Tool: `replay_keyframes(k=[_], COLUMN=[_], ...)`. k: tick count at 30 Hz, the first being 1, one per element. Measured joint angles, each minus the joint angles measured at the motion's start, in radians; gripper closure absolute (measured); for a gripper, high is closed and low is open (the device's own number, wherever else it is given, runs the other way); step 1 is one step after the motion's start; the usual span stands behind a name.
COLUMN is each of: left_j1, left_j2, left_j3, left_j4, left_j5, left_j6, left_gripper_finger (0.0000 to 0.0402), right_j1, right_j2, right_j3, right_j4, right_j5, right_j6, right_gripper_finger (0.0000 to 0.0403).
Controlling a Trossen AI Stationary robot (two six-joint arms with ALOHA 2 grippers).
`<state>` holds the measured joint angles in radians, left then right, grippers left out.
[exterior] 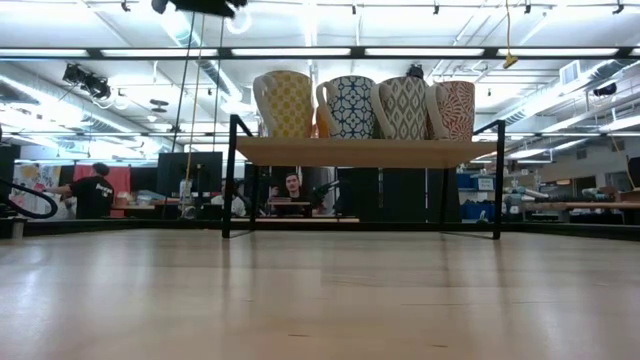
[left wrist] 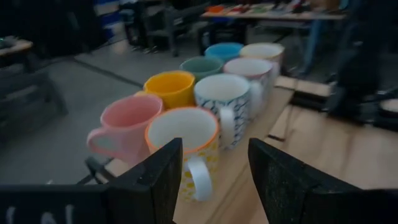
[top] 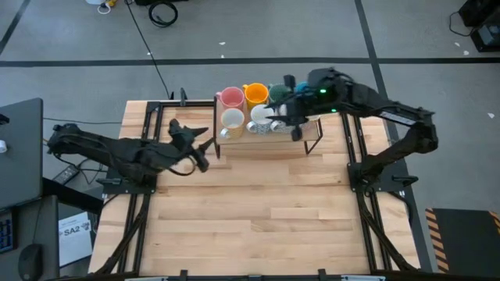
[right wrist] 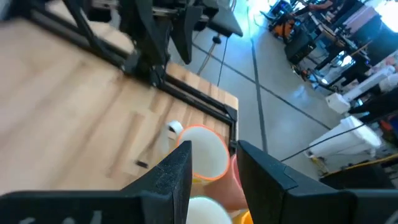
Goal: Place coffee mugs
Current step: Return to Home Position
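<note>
Mugs [exterior: 350, 105] on shelf [exterior: 360, 152], eight in two rows.
Left gripper [left wrist: 214, 149] hangs beside shelf; right gripper [right wrist: 214, 155] hovers above mugs; both finger pairs apart, empty.

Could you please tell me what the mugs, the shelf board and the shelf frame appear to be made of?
The mugs look like glazed ceramic: smooth, slightly glossy walls, thick rims, moulded handles. The shelf board seems to be pale wood, matte, with a flat light-brown edge. The shelf frame is probably black-painted metal: thin, dark, straight legs.

A large open lab-workshop: ceiling strip lights [exterior: 420, 51], people [exterior: 291, 187] at a desk [exterior: 290, 208], cables [top: 163, 13] on grey floor [top: 297, 31].
</note>
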<state>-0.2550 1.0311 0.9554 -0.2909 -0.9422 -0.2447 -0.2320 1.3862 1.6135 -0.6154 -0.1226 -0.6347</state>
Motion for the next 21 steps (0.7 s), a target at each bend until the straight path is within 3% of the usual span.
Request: replay_keyframes(k=[10, 16, 19, 21], left_j1=[-0.065, -0.099, -0.111, -0.116], left_j2=[-0.264, -0.414, -0.482, -0.522], left_j3=[0.000, 0.001, 0.001, 0.001], left_j4=[-0.015, -0.157, -0.257, -0.339], left_j5=[0.080, 0.083, 0.105, 0.139], left_j6=[0.207, 0.238, 0.220, 0.189], left_gripper_finger=[0.0212, 0.0212, 0.0212, 0.0212], right_j1=[0.010, 0.010, 0.010, 0.011], right_j2=[-0.219, -0.347, -0.403, -0.447], right_j3=[0.000, 0.000, 0.000, -0.025], right_j4=[-0.177, -0.312, -0.384, -0.376], right_j5=[0.000, -0.007, -0.095, -0.210], right_j6=[0.351, 0.529, 0.539, 0.525], right_gripper_finger=[0.0270, 0.0270, 0.0270, 0.0270])
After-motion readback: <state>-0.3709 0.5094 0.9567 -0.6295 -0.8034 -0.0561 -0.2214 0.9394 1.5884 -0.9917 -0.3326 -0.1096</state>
